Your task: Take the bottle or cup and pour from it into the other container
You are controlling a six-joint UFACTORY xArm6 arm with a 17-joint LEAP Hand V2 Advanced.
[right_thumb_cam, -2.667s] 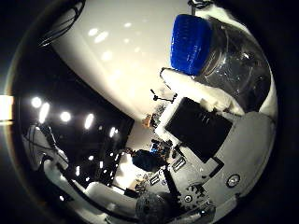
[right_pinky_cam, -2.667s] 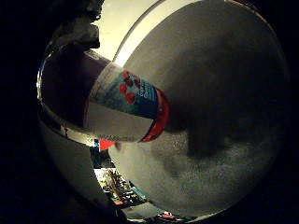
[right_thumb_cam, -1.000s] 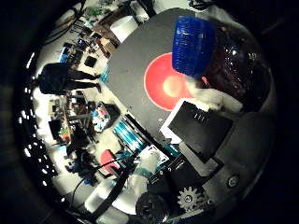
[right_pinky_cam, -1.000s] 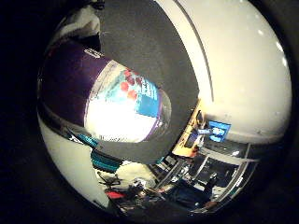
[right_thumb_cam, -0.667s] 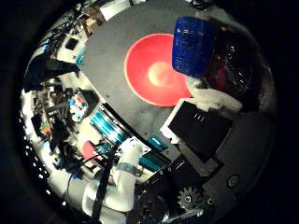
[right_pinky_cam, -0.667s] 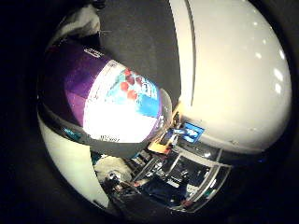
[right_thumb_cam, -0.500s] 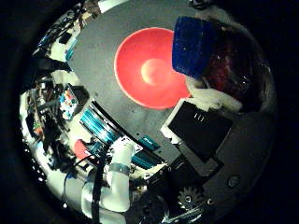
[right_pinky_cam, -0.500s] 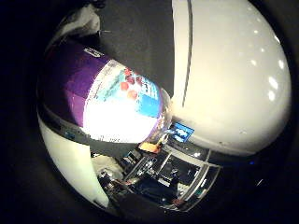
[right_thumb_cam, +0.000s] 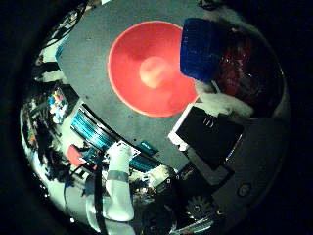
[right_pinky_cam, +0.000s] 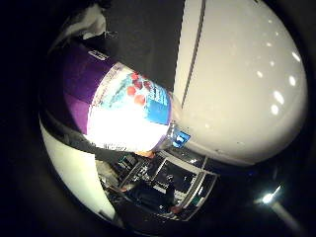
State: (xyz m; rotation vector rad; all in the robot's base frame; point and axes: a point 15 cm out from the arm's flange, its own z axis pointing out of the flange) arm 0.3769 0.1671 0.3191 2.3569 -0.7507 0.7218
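Observation:
My right hand is shut on a clear bottle with a blue cap and dark red liquid in its neck; a white fingertip presses against it. In the right little finger side palm view the bottle's body, with a purple, white and blue label, fills much of the picture close to the palm. In the right thumb side palm view a round red bowl stands on a dark grey table, and the cap overlaps the bowl's rim. I cannot tell how high the cap is above the bowl.
Beyond the table's edge lie cluttered shelves and boxes. The arm's white body shows beside them. The right little finger side palm view shows a white ceiling with lights and a dark panel.
The hand has turned with the bottle: the right thumb side palm view swung from the ceiling to the table. The red bowl has grown in the picture, its rim now behind the cap.

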